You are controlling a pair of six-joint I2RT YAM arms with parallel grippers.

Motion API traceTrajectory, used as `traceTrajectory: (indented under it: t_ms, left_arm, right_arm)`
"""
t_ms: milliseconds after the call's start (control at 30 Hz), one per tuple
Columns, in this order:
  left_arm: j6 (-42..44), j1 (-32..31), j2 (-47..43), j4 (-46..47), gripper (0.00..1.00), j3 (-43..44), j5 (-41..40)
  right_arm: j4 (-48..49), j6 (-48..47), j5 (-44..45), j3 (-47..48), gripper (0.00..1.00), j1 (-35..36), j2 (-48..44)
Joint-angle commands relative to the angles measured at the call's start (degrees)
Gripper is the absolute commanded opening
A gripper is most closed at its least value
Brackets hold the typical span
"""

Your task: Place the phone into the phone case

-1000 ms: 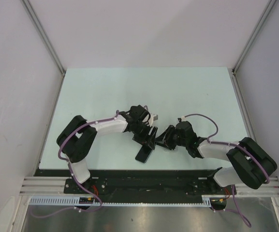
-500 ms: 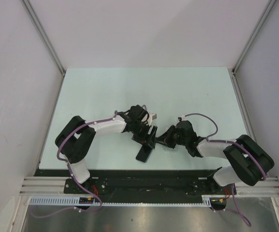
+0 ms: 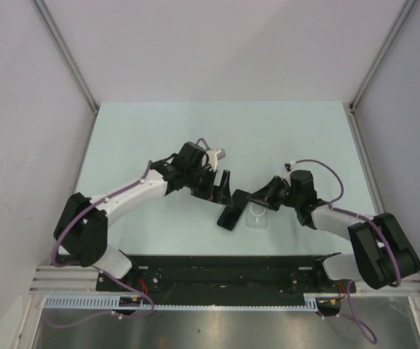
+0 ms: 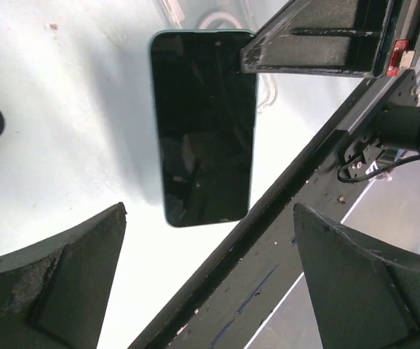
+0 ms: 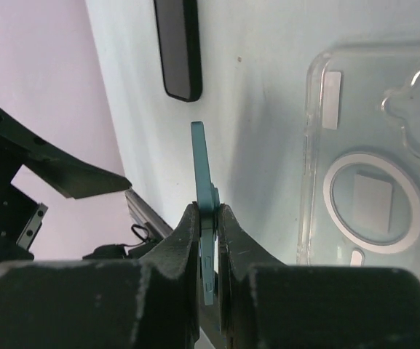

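Observation:
The clear phone case [image 5: 373,196] lies flat on the table, its white ring facing up; in the top view it [image 3: 257,217] sits just right of a black phone [image 3: 230,217]. My right gripper [image 5: 208,218] is shut on the thin black phone [image 5: 202,163], held above the table left of the case. The black phone [image 4: 204,123] is held screen up below my left gripper [image 4: 210,240], which is open and empty above it. In the top view the left gripper [image 3: 222,186] and the right gripper [image 3: 247,196] are close together over the phone and case.
The table's black front rail [image 4: 268,247] runs just beyond the held phone. The right gripper's finger [image 4: 319,40] reaches in at the top of the left wrist view. White walls enclose the table [image 3: 159,131] on three sides.
The left arm has stretched out and its gripper moved up. The right gripper drew back to the right, uncovering the clear case. The black phone is now held a little farther right.

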Motion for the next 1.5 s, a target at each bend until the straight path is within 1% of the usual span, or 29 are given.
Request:
traceTrajectory:
  t_ms: [0,33,67,100,133,167,200,267,333,367,400,433,533,633,733,833,1067,1200,1333,1467]
  left_arm:
    - [-1.27,1.80,-3.85,-2.08,1.00,2.49,-1.18]
    - [-1.53,2.06,-4.64,-2.08,1.00,2.58,-1.71]
    - [-1.62,2.41,-4.91,-1.99,1.00,2.58,-2.33]
    - [-1.71,2.59,-4.99,-1.99,1.00,2.58,-2.94]
    - [-1.79,2.51,-5.08,-1.91,0.99,2.58,-4.17]
    - [-1.80,2.68,-4.91,-1.99,0.99,2.75,-4.53]
    - [-1.80,2.68,-4.73,-1.99,0.98,2.93,-4.88]
    - [-1.97,2.68,-4.03,-1.99,0.98,3.11,-5.41]
    - [-2.41,2.68,-3.33,-1.91,0.98,3.37,-4.89]
    - [-2.50,2.68,-2.80,-1.56,0.98,3.46,-4.79]
    - [-2.50,2.68,-2.45,-1.38,0.97,3.63,-4.53]
    - [-2.67,2.68,-2.10,-1.29,0.97,3.89,-4.36]
    - [-2.59,2.68,-1.13,-1.38,0.97,4.68,-4.09]
    - [-2.41,2.68,-0.69,-1.46,0.97,5.04,-4.09]
    - [-2.50,2.68,-0.16,-0.76,0.97,4.86,-3.57]
    - [-2.94,2.68,0.19,0.11,0.97,3.99,-2.95]
    - [-4.08,2.77,1.07,2.92,0.97,2.05,-1.37]
    - [-7.06,2.42,2.30,6.35,0.94,0.03,1.00]
    - [-7.42,0.93,3.35,8.81,0.92,-1.02,1.36]
    - [-8.56,0.05,5.72,11.01,0.89,-1.46,2.15]
  right_arm:
    - [-5.54,-6.43,-12.23,5.02,0.00,-5.64,-4.04]
    - [-7.93,-10.10,-13.46,5.99,0.00,-8.70,-4.13]
    - [-10.56,-12.22,-15.48,6.96,0.00,-10.12,-4.30]
    - [-15.81,-14.42,-16.28,9.40,0.00,-11.61,-4.13]
    - [-18.56,-19.66,-16.90,10.56,0.00,-13.98,-3.61]
    - [-21.46,-22.15,-17.95,12.05,0.00,-15.31,-2.91]
    - [-27.93,-24.87,-18.48,14.76,0.00,-16.45,-2.20]
    - [-32.54,-29.70,-19.88,17.07,0.00,-19.26,0.08]
    - [-36.07,-31.83,-20.07,19.17,0.00,-20.41,1.14]
    - [-37.56,-34.80,-18.50,19.97,0.00,-20.85,2.19]
    - [-41.14,-35.87,-17.09,21.19,0.00,-20.86,3.07]
    - [-42.40,-36.93,-15.86,22.77,0.00,-20.77,3.77]
    - [-43.72,-38.61,-15.41,24.89,0.01,-20.86,6.59]
    - [-44.43,-39.75,-13.21,26.65,0.01,-20.77,9.22]
    - [-46.79,-42.64,-8.92,29.64,0.01,-19.98,11.51]
    - [-48.03,-44.32,-7.15,31.75,0.01,-19.71,13.53]
    - [-44.61,-43.01,-9.78,32.11,0.03,-19.01,18.98]
    - [-43.73,-42.65,-11.10,32.11,0.06,-17.87,22.23]
    - [-42.59,-43.18,-8.91,31.84,0.07,-15.24,23.29]
    - [-41.44,-41.42,-8.12,31.14,0.07,-14.09,24.26]
